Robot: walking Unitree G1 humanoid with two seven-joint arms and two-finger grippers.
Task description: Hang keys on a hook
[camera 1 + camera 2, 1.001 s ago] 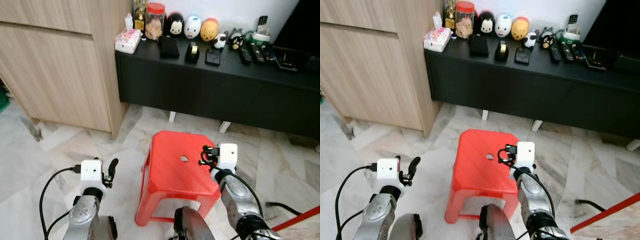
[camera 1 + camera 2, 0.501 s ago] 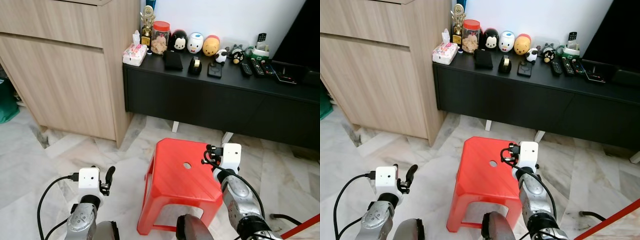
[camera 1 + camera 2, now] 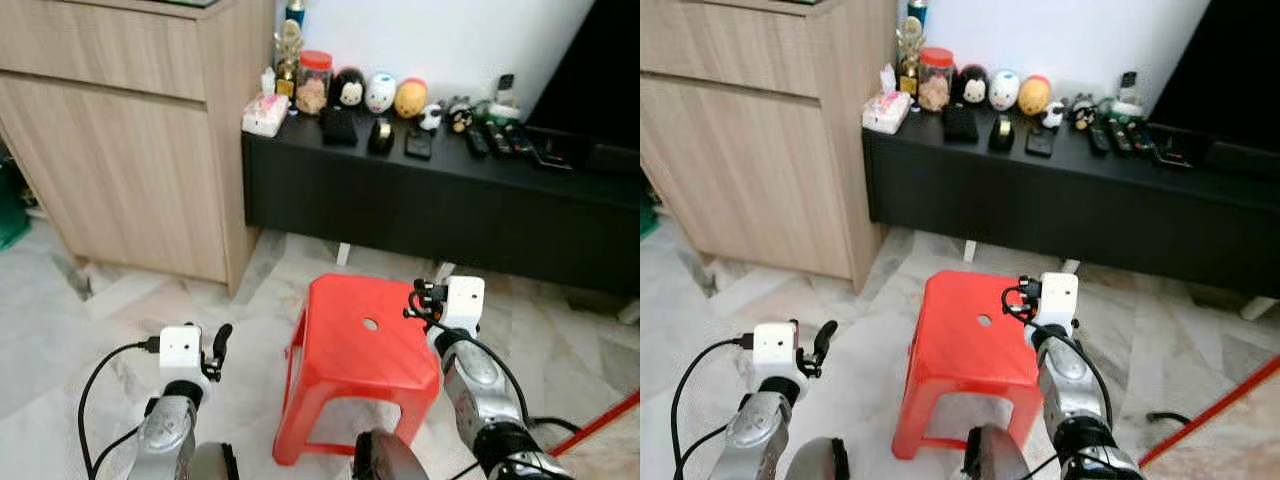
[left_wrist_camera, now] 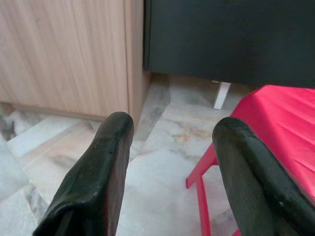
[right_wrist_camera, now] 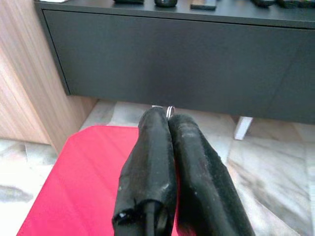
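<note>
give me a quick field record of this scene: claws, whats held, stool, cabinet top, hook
left claw: open, holding nothing, well above the marble floor beside the stool
right claw: shut on a thin metal ring that peeks out at its tips, probably the keys; held above the stool
red stool: plastic, hole in its seat, between the two arms
black cabinet: top carries a jar, round toy figures, remotes, a tissue pack
wooden cupboard: left of the cabinet
hook: none made out

The small things on the black cabinet are mostly clear enough to name. A thin silver ring pokes out between the right gripper fingertips; the rest is hidden.
</note>
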